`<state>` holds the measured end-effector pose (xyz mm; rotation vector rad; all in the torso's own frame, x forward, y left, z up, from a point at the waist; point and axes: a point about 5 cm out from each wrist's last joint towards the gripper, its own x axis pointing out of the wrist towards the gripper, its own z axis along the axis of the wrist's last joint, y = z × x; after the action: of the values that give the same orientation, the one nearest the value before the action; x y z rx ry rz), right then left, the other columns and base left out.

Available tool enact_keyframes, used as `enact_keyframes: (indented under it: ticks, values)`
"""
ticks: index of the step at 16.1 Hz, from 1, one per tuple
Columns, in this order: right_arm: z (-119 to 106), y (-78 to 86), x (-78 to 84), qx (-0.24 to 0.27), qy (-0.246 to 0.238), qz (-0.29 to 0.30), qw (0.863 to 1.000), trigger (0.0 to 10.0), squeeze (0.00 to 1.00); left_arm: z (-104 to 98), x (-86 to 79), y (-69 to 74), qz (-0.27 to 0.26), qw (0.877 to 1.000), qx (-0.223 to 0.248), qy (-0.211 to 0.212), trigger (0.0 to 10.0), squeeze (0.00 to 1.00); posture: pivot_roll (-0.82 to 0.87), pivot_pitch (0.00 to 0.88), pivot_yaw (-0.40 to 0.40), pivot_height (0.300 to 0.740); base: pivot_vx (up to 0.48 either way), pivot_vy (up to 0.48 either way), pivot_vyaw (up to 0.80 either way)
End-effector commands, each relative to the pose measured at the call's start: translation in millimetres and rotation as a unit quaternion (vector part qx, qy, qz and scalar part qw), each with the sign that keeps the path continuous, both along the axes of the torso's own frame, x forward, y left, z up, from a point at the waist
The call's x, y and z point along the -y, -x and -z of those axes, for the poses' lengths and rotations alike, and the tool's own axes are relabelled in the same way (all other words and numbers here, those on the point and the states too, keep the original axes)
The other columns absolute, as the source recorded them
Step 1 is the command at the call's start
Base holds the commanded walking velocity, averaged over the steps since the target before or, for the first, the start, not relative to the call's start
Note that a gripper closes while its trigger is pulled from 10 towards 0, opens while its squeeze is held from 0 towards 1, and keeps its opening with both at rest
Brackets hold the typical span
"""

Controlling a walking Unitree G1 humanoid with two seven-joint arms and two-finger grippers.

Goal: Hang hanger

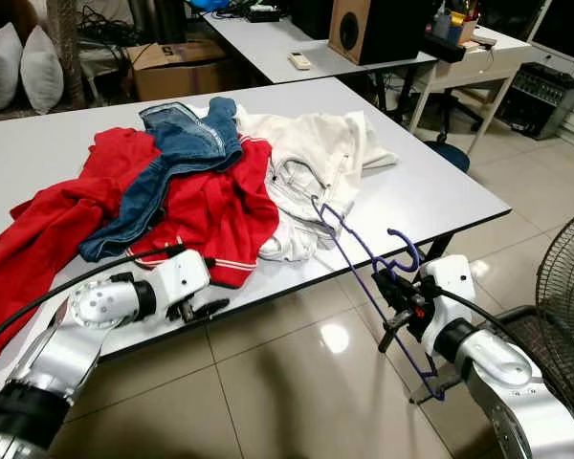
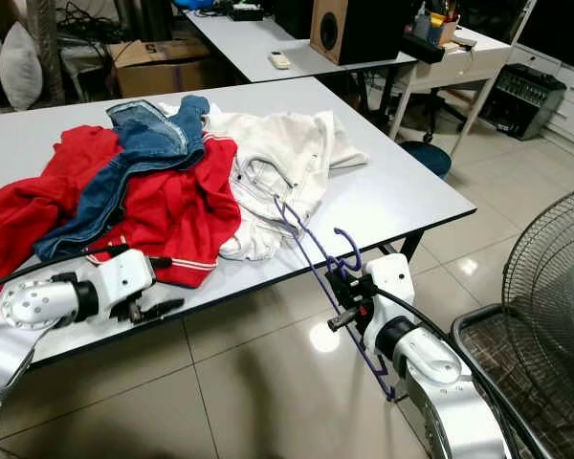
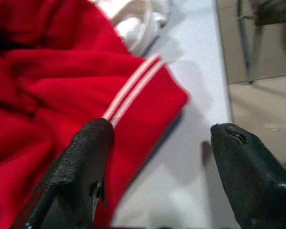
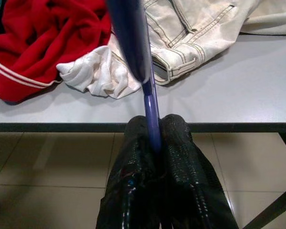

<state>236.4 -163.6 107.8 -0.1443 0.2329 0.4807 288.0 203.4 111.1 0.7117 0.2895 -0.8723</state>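
Clamped jaws of the right gripper (image 1: pixel 399 308) pinch the wire of a blue hanger (image 1: pixel 364 251), held off the table's front edge over the tiled floor (image 1: pixel 287 382); the hanger's far end reaches up over the edge to the white garment (image 1: pixel 316 158), and its hook curls just above the gripper. Left gripper (image 1: pixel 203 308), jaws apart, sits at the front edge of the white table (image 1: pixel 430 191), its fingers (image 3: pixel 86 162) bracketing the striped hem of a red garment (image 1: pixel 210 206). Blue jeans (image 1: pixel 172 163) lie across the red clothing, and the pile leaves the table's right portion bare. Open floor lies between the two arms. A standing fan's grille (image 1: pixel 564 287) crowds the right arm closely. Beyond the table stand a second desk with a speaker (image 1: pixel 364 29), and a cardboard box (image 1: pixel 177 62) whose printing is too small to read.
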Motion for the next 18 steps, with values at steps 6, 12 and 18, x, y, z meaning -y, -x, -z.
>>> enact_keyframes:
  ticks: [6,12,18]
  values:
    - [-2.7,-4.5,1.2,0.014,0.018,-0.004,1.0,10.0,0.0,3.2,4.7,-9.7,0.002,0.999,0.039,-0.032,0.0,0.0,-0.08,0.0,-0.035,0.74,0.0,0.0,0.0]
    - [-2.3,-5.3,0.3,0.018,0.023,-0.007,1.0,10.0,0.0,7.6,7.1,-14.1,0.009,0.996,0.066,-0.058,0.0,0.0,-0.09,0.0,-0.035,0.74,0.0,0.0,0.0]
    - [-1.4,-6.0,0.4,0.018,0.023,-0.006,1.0,10.0,0.0,2.8,1.6,-20.6,-0.021,0.997,0.066,-0.042,0.0,0.0,-0.08,0.0,-0.037,0.74,0.0,0.0,0.0]
